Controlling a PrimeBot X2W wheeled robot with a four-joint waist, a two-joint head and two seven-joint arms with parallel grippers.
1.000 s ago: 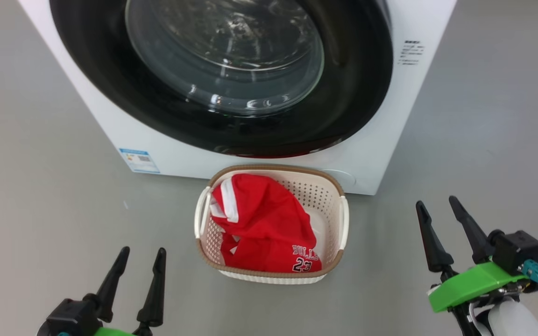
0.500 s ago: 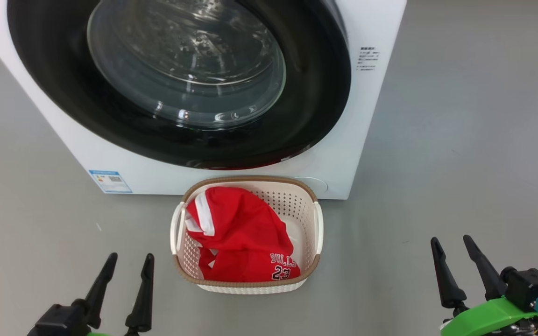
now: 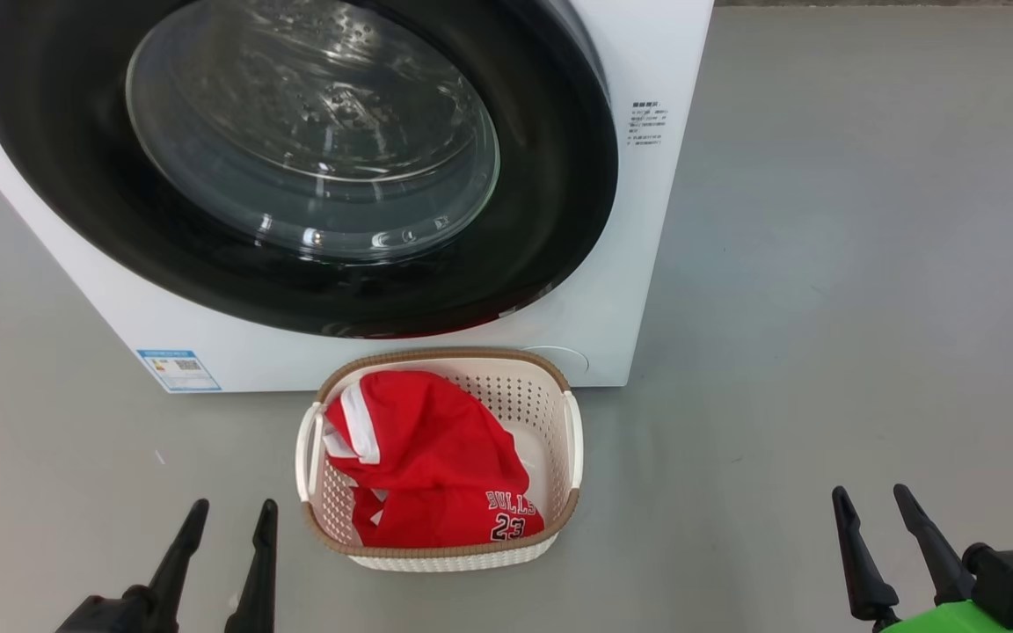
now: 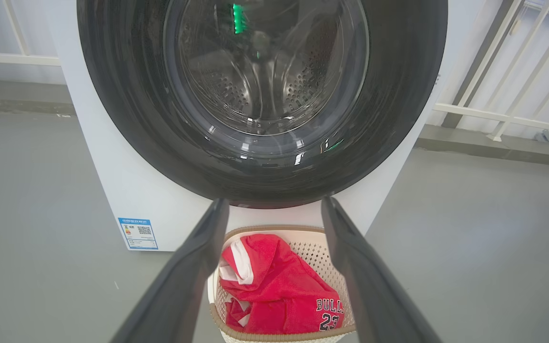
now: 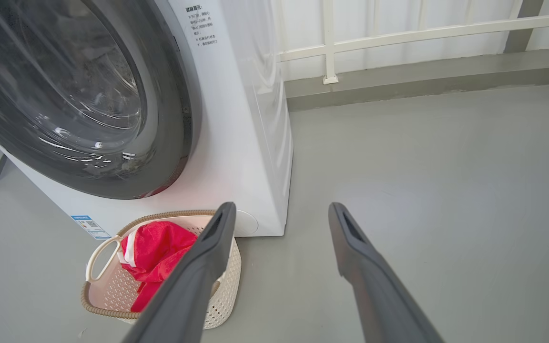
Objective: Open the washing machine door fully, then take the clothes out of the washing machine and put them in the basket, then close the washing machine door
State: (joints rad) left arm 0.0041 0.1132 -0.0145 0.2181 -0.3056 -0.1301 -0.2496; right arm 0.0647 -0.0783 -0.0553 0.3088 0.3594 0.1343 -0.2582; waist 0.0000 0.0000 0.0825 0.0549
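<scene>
The white washing machine (image 3: 638,264) stands ahead with its black-ringed glass door (image 3: 550,202) shut flat against the front. On the floor just before it sits the cream basket (image 3: 570,431) holding the red clothes (image 3: 423,457), with "BULLS 23" facing up. My left gripper (image 3: 228,508) is open at the lower left, left of the basket, holding nothing. At the lower right my right gripper (image 3: 870,492) is open and empty too. The left wrist view looks past its fingertips (image 4: 218,209) at the door (image 4: 398,95) and the clothes (image 4: 279,286). The right wrist view shows the basket (image 5: 227,281) left of its fingers (image 5: 350,238).
Grey floor (image 3: 849,264) spreads wide to the machine's right. A blue label (image 3: 178,369) marks the machine's lower left corner. White railing (image 5: 398,33) and a low kerb run behind the machine along the wall.
The head camera has swung, so machine and basket slid left and down in its view. Both grippers sit lower in the picture, still open. The clothes lie unchanged in the basket.
</scene>
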